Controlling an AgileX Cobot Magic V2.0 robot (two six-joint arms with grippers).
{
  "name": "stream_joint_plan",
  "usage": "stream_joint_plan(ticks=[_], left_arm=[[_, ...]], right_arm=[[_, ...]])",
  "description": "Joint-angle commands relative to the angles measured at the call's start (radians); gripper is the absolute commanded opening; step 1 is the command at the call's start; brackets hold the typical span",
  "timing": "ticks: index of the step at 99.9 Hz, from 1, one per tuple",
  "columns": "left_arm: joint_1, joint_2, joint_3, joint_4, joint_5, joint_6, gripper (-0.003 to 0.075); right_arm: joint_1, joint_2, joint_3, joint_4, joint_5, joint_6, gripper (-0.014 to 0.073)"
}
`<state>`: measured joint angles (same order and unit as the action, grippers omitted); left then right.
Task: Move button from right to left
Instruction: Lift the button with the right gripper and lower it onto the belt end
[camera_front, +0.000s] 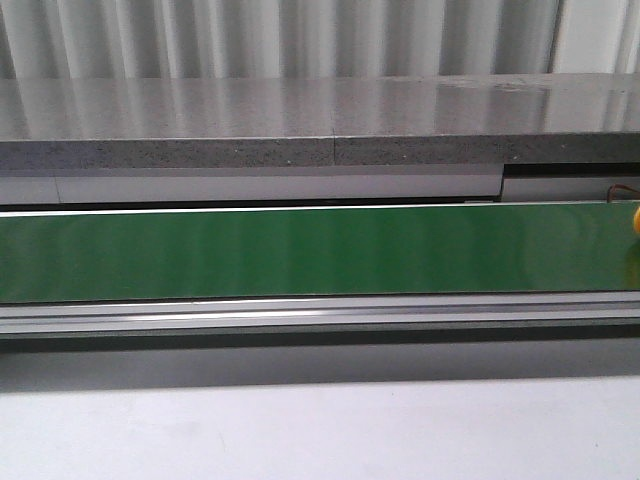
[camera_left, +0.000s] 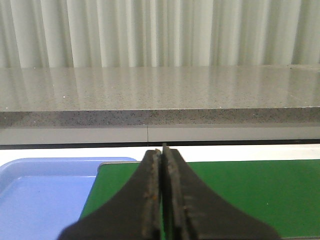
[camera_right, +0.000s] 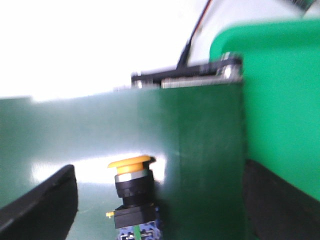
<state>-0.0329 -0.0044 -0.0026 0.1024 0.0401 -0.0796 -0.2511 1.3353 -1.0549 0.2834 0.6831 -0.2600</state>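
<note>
Right wrist view | right gripper (camera_right: 160, 210) spread wide, holding nothing | yellow-capped push-button with black collar and blue contact block (camera_right: 132, 192) lies on its side on green belt (camera_right: 75, 130), directly between the fingers | left gripper (camera_left: 161, 195) pressed closed, far off | right arm nearer

You are looking at a factory-style test cell or automation lab. A long green conveyor belt (camera_front: 300, 250) runs across the front view from 9 to 3 o'clock on an aluminium rail frame (camera_front: 300, 315). Behind it, toward 12 o'clock, a speckled grey stone-like counter (camera_front: 300, 125) sits before pale corrugated wall panelling (camera_front: 300, 35). A blue plastic tray (camera_left: 45, 195) adjoins the belt's end.
</note>
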Motion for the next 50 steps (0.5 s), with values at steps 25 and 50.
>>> stream_joint_plan(ticks=[25,50], left_arm=[[0.001,-0.035,0.025,-0.010,-0.085,-0.006,-0.0020],[0.001,-0.035,0.025,-0.010,-0.085,-0.006,-0.0020]], right_arm=[[0.001,-0.431,0.160,0.010,-0.144,-0.062,0.0655],[0.001,-0.646,0.298,0.025,-0.138,-0.062,0.0655]])
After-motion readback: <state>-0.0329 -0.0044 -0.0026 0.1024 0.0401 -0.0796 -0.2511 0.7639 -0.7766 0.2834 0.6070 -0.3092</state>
